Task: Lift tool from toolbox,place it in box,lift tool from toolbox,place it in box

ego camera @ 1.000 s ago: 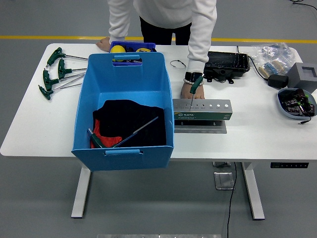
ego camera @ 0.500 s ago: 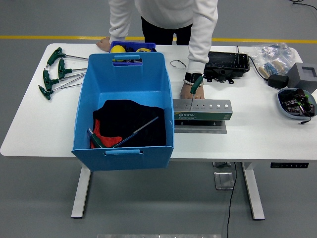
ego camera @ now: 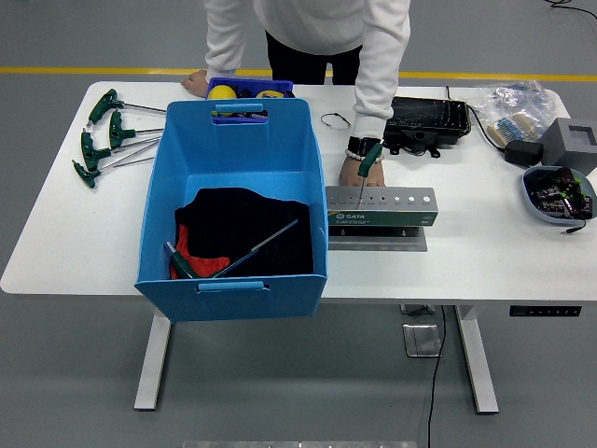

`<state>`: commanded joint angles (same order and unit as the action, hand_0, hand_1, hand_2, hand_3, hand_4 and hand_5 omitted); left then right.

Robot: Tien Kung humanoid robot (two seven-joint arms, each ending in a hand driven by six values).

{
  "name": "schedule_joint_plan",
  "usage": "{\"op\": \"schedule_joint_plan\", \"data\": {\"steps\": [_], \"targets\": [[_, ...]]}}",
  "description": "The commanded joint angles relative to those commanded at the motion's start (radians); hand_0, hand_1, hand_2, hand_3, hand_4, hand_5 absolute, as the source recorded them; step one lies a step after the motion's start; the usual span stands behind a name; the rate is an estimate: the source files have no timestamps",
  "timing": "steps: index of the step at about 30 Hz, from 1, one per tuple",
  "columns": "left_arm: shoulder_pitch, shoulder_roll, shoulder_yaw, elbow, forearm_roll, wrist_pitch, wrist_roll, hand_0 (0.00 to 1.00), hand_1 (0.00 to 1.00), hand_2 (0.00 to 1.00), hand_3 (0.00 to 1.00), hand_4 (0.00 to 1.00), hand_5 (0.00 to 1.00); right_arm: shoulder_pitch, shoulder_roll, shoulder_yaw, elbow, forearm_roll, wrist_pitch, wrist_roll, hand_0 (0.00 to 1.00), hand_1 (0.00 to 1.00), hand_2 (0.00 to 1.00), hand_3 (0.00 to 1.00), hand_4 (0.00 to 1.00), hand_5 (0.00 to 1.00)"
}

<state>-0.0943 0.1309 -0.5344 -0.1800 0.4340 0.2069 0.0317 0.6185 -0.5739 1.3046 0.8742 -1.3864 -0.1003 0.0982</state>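
On the far left of the white surface (ego camera: 56,233) you see a bunch of green T-handle wrenches (ego camera: 101,138) lying flat. Their thin shafts point to the right, toward the big blue box (ego camera: 233,201).

Look inside the blue box. One T-handle wrench (ego camera: 233,257) already lies there on a black cloth (ego camera: 244,229). Its green handle is low on the left and its shaft slants up to the right.

Just to the right of the box, touching or nearly touching its side, sits the grey tool holder (ego camera: 381,207) with a row of holes on top. One green-handled wrench (ego camera: 367,166) stands upright in a hole near its left end, so its long way goes up and down. You would have to pull it straight up, then carry it left to the box.

The person's hand (ego camera: 356,168) rests on the surface right behind that wrench. You cannot tell if it is touching the handle. The person's other hand (ego camera: 195,82) lies flat at the far edge, behind the box.

You cannot see either robot arm, so you cannot tell which one is nearer. The standing wrench is right of the middle, so the right arm likely has the shorter reach.
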Motion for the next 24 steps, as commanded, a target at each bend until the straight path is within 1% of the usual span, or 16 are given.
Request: {"op": "schedule_joint_plan", "data": {"steps": [1,2,13,14,19,20,24], "targets": [[0.000,0.000,0.000,0.000,0.000,0.000,0.000,0.751,0.726,0.768,0.777,0.794,0.751,0.000,0.000,0.000,0.000,0.001,0.000,0.000,0.002,0.002,0.038,0.002,0.862,0.774],[0.000,0.000,0.000,0.000,0.000,0.000,0.000,0.750,0.724,0.768,0.777,0.792,0.749,0.000,0.000,0.000,0.000,0.002,0.000,0.000,0.002,0.002,0.029,0.002,0.888,0.791],[0.001,0.001,-0.001,0.000,0.004,-0.002,0.002,0.751,0.723,0.767,0.777,0.793,0.752,-0.001,-0.001,0.003,-0.001,0.007,0.000,-0.001,0.002,0.002,0.028,0.002,0.901,0.801],[0.001,0.001,-0.003,0.000,0.005,-0.002,0.002,0.751,0.723,0.767,0.776,0.792,0.749,-0.001,-0.001,0.004,0.000,0.008,-0.001,-0.001,0.002,0.002,0.026,0.002,0.889,0.788],[0.001,0.000,-0.018,0.000,0.020,-0.001,0.005,0.751,0.723,0.767,0.776,0.792,0.749,-0.001,-0.002,0.006,0.000,0.009,0.002,-0.004,0.002,0.002,0.026,0.002,0.889,0.788],[0.001,0.000,-0.019,0.000,0.021,-0.001,0.005,0.750,0.721,0.767,0.775,0.791,0.749,0.000,-0.002,0.005,0.000,0.009,0.002,-0.005,0.002,0.002,0.026,0.002,0.859,0.769],[0.002,-0.001,-0.022,0.000,0.024,-0.001,0.006,0.750,0.721,0.767,0.775,0.791,0.749,0.001,-0.001,0.004,0.000,0.009,0.002,-0.006,0.002,0.002,0.026,0.002,0.859,0.769]]}}
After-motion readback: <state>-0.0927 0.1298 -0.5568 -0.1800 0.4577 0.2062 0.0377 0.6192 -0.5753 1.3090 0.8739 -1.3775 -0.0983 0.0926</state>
